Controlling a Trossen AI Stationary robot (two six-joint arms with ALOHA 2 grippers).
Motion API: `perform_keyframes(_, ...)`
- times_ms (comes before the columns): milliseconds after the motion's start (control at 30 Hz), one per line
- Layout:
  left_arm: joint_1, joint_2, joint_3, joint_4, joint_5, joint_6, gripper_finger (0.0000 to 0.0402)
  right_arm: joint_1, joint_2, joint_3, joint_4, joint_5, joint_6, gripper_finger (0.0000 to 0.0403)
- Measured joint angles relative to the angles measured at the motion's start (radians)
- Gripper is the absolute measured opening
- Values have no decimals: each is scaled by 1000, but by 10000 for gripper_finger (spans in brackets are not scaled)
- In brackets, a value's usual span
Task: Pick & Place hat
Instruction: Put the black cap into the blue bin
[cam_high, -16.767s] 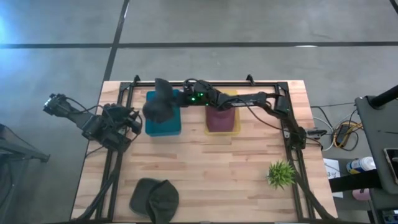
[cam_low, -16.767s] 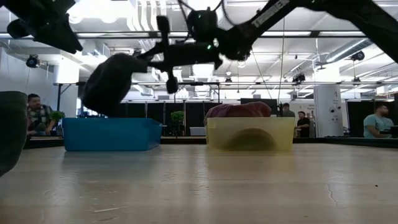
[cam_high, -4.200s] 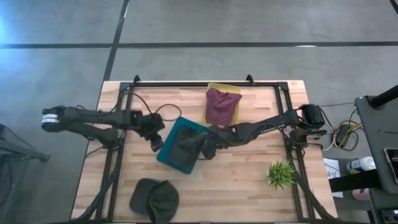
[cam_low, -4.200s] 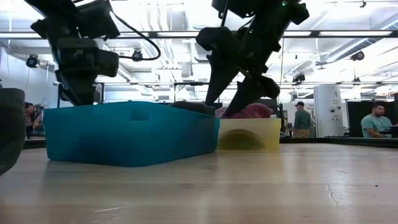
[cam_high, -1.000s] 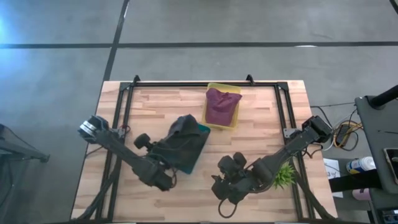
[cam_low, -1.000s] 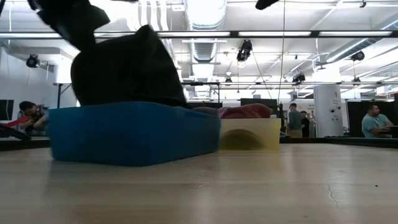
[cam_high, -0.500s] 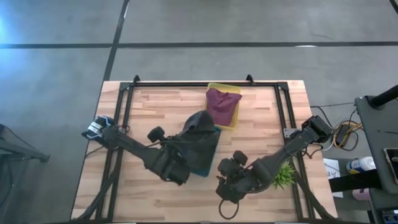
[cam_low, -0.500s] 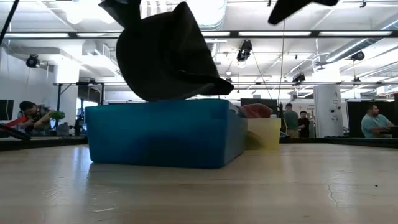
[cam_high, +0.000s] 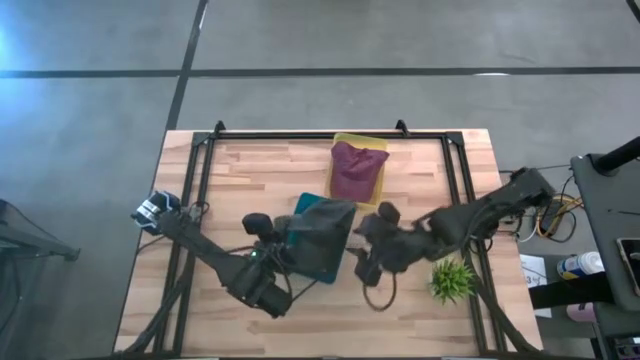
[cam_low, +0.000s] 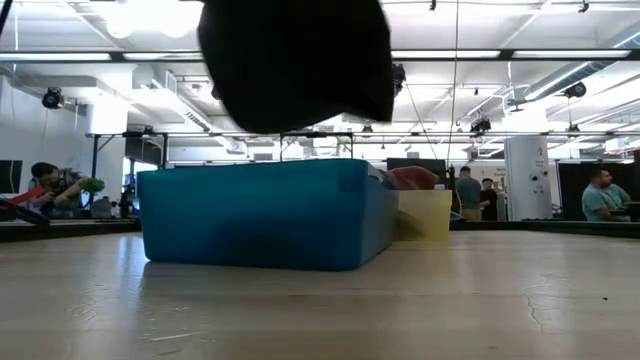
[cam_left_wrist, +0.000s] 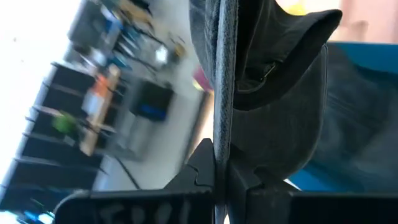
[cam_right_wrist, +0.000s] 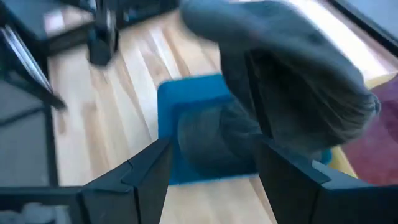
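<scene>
A dark hat (cam_high: 325, 222) hangs in the air over the blue bin (cam_high: 312, 262), clear of its rim in the low view: hat (cam_low: 295, 60), bin (cam_low: 260, 215). My left gripper (cam_high: 293, 243) is shut on it. Another dark hat (cam_right_wrist: 211, 146) lies inside the blue bin. My right gripper (cam_high: 362, 247) stands open just right of the bin, its fingers (cam_right_wrist: 146, 174) pointing toward the bin with nothing between them. A maroon hat (cam_high: 357, 170) lies in the yellow bin (cam_high: 345, 142). My left gripper pinches a thin flat edge of the dark hat (cam_left_wrist: 221, 146) between its two shut fingers; it looks like the brim seen edge-on. The hat's crown (cam_left_wrist: 283, 74) reaches out beyond the fingers. The hat is lifted clear, above the blue bin.
A small green plant (cam_high: 452, 280) stands at the near right of the wooden table (cam_high: 240, 170). A black frame (cam_high: 330, 132) runs round the table's edges. People (cam_low: 602, 195) show in the room behind the table.
My left gripper has carried the dark hat toward the table's right and near edge. The blue bin has slid a little to the right. My right gripper has moved toward the near edge, up beside the bin.
</scene>
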Motion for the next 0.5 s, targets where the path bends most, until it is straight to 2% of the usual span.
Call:
perform_keyframes(67, -1, 0, -11, 0, -86, 45, 5, -29, -39, 0, 10, -14, 37, 219)
perform_keyframes(167, 14, 2, -40, 0, -224, 150, 5, -85, -81, -1, 25, -84, 310, 219)
perform_keyframes(233, 39, 2, -63, 0, -306, 223, 5, -101, -102, -8, 70, -73, 466, 219)
perform_keyframes(333, 74, 2, -87, -1, -400, 291, 5, -106, -120, -17, 150, -53, 556, 219)
perform_keyframes(500, 118, 0, -95, 0, -416, 268, 10, -109, -121, -22, 118, -30, 687, 219)
